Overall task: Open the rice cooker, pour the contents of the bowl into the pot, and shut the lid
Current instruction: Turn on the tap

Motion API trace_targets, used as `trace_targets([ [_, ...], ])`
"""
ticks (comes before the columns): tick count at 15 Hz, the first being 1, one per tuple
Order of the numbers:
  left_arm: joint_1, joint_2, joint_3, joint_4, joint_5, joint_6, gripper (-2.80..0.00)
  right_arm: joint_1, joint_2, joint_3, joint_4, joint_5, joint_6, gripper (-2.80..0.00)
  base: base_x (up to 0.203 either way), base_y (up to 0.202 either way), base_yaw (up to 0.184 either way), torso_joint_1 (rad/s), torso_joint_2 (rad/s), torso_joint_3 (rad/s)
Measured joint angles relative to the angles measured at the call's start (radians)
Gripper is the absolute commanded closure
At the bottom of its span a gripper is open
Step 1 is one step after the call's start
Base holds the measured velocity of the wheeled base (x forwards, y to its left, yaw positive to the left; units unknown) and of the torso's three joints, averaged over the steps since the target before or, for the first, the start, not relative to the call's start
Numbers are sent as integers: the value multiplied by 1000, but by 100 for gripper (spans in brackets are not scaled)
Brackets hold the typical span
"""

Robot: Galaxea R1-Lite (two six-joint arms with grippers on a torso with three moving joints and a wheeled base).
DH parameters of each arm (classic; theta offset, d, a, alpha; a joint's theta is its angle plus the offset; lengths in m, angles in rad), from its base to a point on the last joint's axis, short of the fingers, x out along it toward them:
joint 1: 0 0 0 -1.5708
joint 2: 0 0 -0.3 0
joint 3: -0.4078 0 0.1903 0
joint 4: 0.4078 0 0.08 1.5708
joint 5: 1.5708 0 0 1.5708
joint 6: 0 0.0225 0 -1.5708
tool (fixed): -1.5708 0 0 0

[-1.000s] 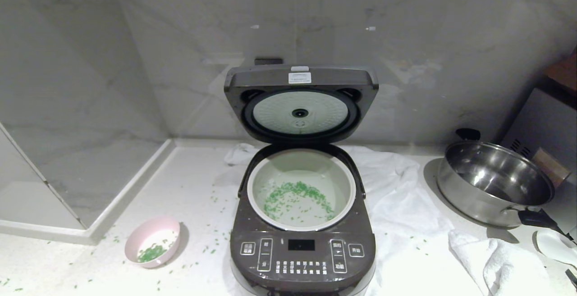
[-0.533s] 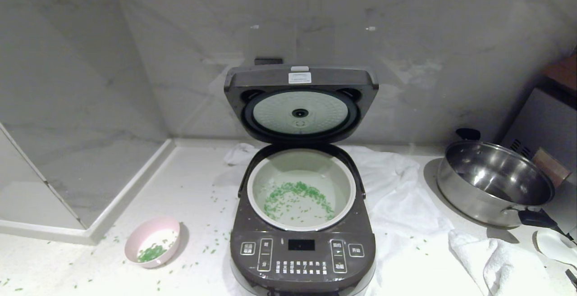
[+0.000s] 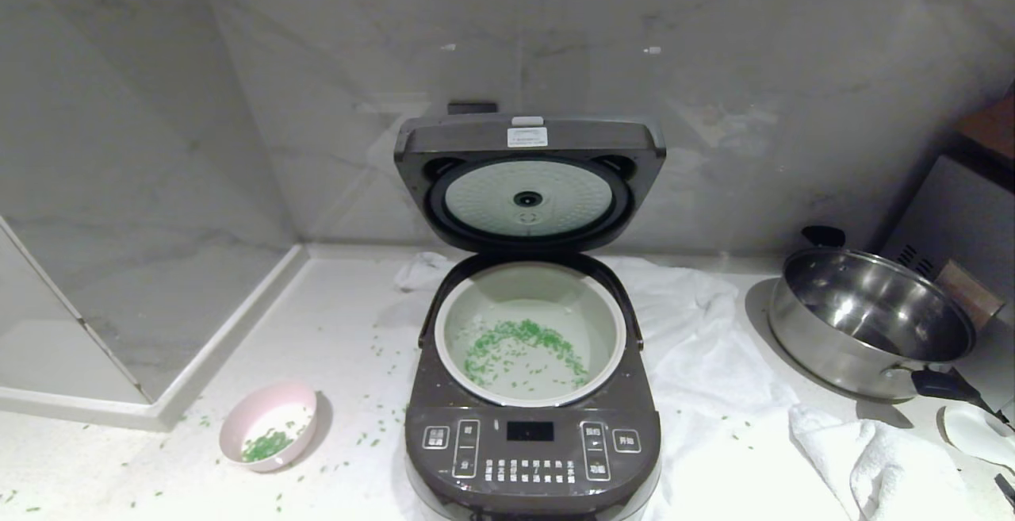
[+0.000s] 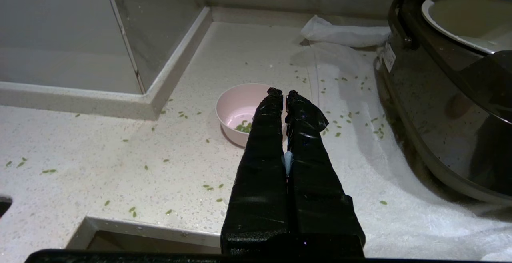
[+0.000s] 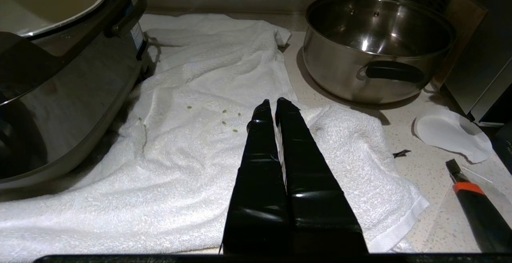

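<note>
Both grippers are sitting clenched and empty, off the counter: left gripper (image 4: 282, 93) hanging above the bowl (image 3: 268, 424), right gripper (image 5: 276, 103) over the towel (image 5: 208, 135) right of the rice cooker (image 3: 531, 394). Nothing is changing across the last second, so no pour is happening; judging by grains left in the bowl, that step is looking unfinished. Count: one cooker, lid (image 3: 529, 184) standing open behind the pot (image 3: 530, 332); one steel pan (image 3: 868, 319) far right; one bowl front-left; contents (image 3: 519, 350) splitting between pot, bowl and counter.

We count one rice cooker (image 3: 531, 394), one bowl (image 3: 270, 426), one steel pan (image 3: 868, 323) and two closed grippers.
</note>
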Motion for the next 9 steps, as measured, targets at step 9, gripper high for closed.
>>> trace_targets([
  [9, -1, 0, 0, 0, 0, 0, 0, 0, 0, 0, 0, -2, 0, 0, -117, 0, -2, 2, 2, 2],
])
